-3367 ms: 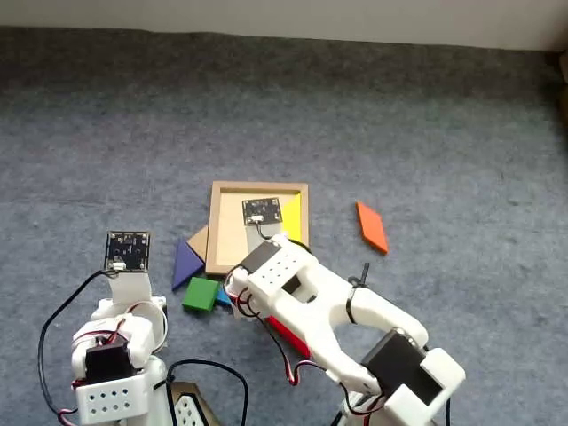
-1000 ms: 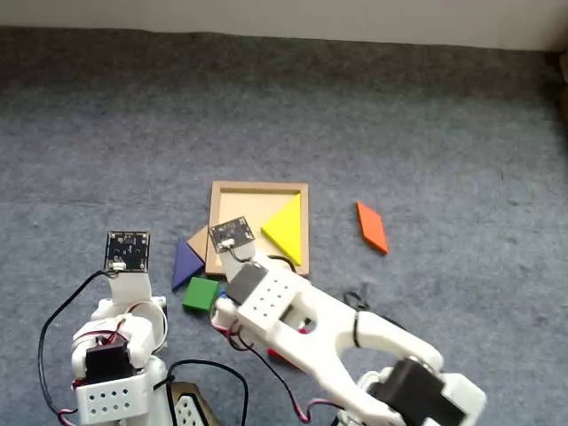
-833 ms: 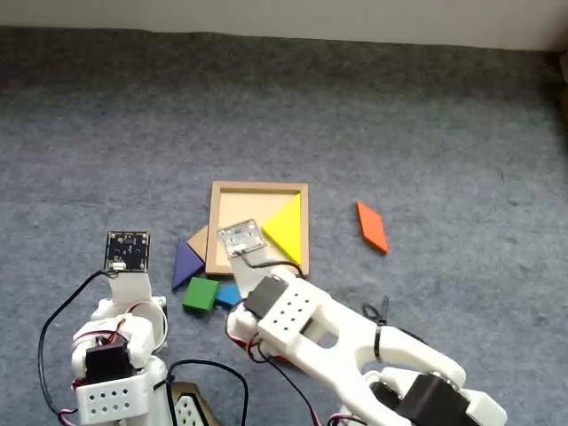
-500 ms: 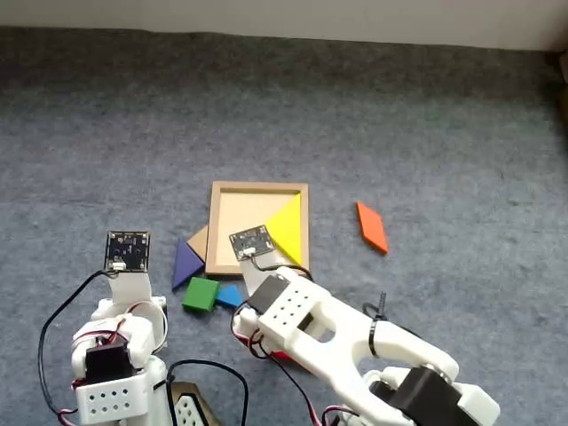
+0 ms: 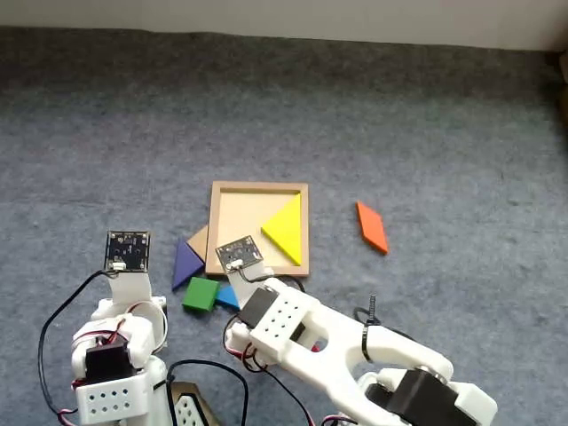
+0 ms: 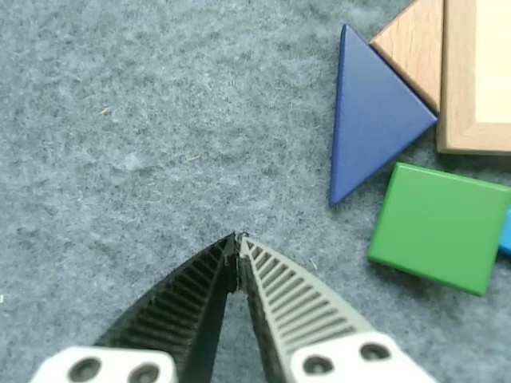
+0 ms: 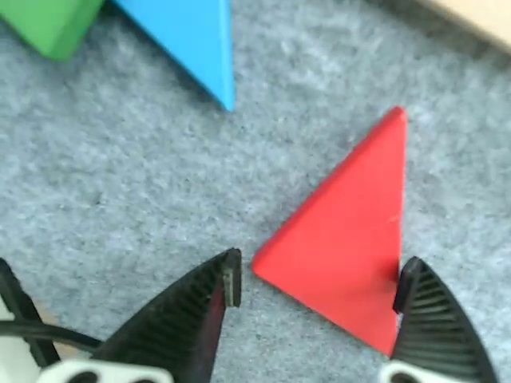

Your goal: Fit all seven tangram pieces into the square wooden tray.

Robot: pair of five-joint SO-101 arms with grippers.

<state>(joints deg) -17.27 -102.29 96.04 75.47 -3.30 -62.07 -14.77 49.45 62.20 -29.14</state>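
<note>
Over red triangle (image 7: 349, 247), right claw (image 7: 319, 281) agape

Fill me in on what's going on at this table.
A tangram puzzle is in progress. The yellow triangle lies in the wooden tray. The right gripper is open over the red triangle on the carpet, one finger at each side, not yet closed. The left gripper is shut over bare carpet near the dark blue triangle and green square. The light blue triangle, tan triangle and orange parallelogram lie outside the tray.
</note>
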